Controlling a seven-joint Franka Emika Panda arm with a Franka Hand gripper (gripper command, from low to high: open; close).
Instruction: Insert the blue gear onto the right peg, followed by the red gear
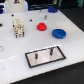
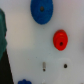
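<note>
While blue gear (image 1: 59, 33) lies flat on table (image 1: 15, 50), well apart from right peg (image 1: 50, 51), I judge it rigid, light, slick plastic; grasp across toothed rim. Red gear (image 1: 42, 27) rests nearby. Gripper state: cannot tell.

blue gear (image 1: 59, 33), red gear (image 1: 41, 27)

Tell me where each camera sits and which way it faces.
Exterior view: high, off the arm, looking down obliquely at the white table with blue gear, red gear, peg plate; no tool is clearly visible.
Wrist view: looks nearly straight down; no tool identifiable.
Shared: blue gear, red gear.
</note>
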